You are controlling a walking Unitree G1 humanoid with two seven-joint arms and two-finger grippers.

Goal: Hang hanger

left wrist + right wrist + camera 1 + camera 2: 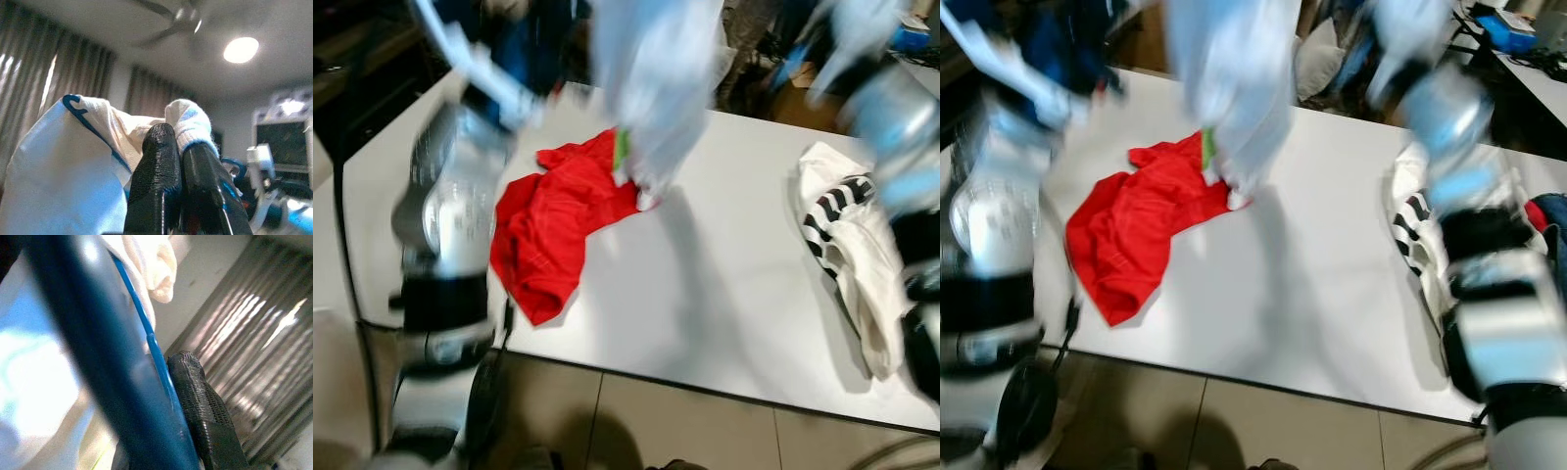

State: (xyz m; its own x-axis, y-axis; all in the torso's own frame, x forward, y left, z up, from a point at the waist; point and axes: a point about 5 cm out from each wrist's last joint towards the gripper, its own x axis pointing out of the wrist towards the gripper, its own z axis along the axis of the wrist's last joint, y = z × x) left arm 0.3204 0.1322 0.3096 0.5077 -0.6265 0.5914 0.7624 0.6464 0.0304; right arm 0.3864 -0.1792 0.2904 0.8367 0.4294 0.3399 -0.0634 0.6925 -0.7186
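both arms (pixel 460 196) are smeared with motion blur. the pale garment (pixel 651 88) runs off the top edge — hanger (pixel 98 357) is a blurry blue bar, its hook out of frame.

Looks like a lived-in room at home being used for laundry: a big plain white table (pixel 724 294) on a beige tiled floor (pixel 636 421) has a crumpled red cotton shirt (pixel 548 230) and a white garment with black stripes (pixel 847 235) dumped on it. Long ribbed grey curtains (pixel 54 93), a ceiling fan (pixel 171 19), and a round ceiling light (pixel 240 49) feel domestic too.
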